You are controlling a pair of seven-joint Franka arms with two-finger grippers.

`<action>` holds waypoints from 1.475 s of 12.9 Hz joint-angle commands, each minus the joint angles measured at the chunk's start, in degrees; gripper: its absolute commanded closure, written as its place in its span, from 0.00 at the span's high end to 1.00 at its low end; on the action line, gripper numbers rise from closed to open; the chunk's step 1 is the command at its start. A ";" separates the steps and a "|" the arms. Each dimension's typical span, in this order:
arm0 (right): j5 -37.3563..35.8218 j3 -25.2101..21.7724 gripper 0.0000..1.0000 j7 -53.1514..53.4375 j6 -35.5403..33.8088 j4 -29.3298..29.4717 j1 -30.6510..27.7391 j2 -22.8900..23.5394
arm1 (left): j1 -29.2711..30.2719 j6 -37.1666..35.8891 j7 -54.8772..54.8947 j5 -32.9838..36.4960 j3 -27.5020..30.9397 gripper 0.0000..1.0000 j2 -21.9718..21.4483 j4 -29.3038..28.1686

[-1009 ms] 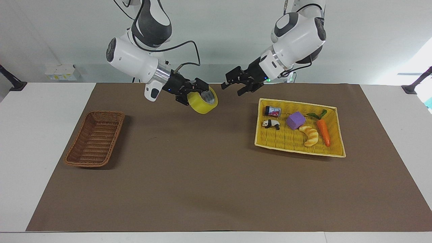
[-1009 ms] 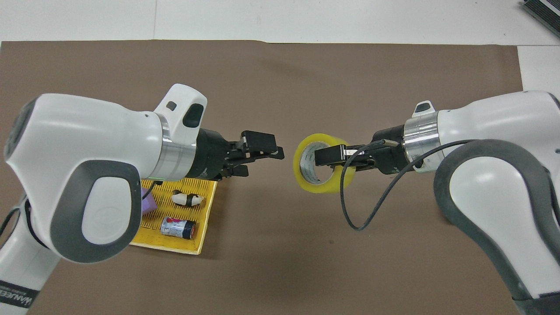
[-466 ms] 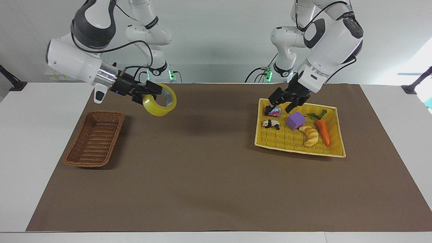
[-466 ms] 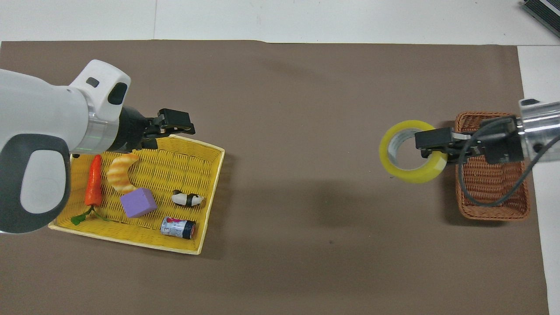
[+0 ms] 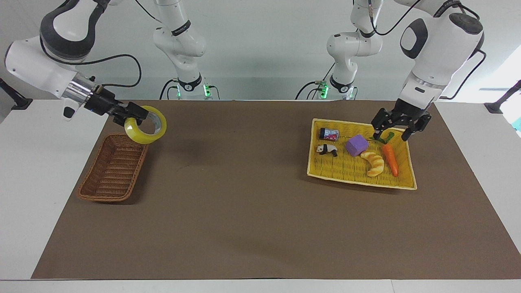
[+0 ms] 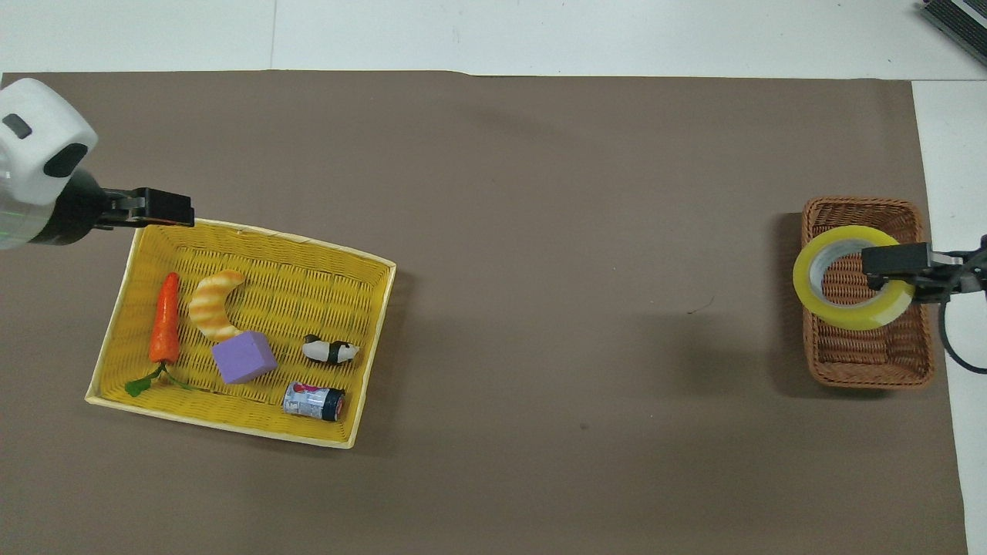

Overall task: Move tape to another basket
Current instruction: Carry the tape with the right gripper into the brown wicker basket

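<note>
My right tool has carried the tape, clamped through its rim, from mid-frame to over the basket at frame left. Left tool, fingers apart, moved over the yellow tray.

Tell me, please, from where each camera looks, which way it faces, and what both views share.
Facing view: high across the table, facing the robots; both arms show, partly cut off at the top, right gripper holding the tape over the basket, left gripper over the tray.
Overhead view: above the robots' end, looking steeply down and forward; only the wrists and grippers show at the side edges.
Shared: tape, basket, tray and toys, half a turn apart.
</note>
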 commanded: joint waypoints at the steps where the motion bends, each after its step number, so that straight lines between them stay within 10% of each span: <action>1: -2.48 0.51 0.00 -2.93 2.53 2.16 -2.79 3.23 | 2.43 -11.66 0.40 2.08 -0.49 1.00 -0.09 5.02; 5: -2.05 0.16 0.00 -4.23 5.71 1.63 -4.79 6.29 | 4.63 -26.54 0.48 1.99 -0.22 1.00 0.70 12.14; 16: -0.38 -0.72 0.00 -20.69 10.45 0.58 -9.29 17.38 | 4.90 -26.39 0.48 1.99 -0.14 1.00 -0.62 10.83; 17: -0.56 -0.72 0.21 -20.69 10.54 0.14 -9.21 17.30 | 4.82 -26.39 0.48 1.99 -0.14 1.00 -0.62 10.83; 18: -0.82 -0.81 0.73 -20.69 10.89 -0.21 -9.12 17.30 | 4.81 -26.39 0.48 1.99 -0.14 1.00 -0.62 10.83; 19: -0.82 -0.81 1.00 -20.69 11.33 -0.65 -9.12 17.21 | 4.81 -26.39 0.48 1.99 -0.14 1.00 -0.62 10.83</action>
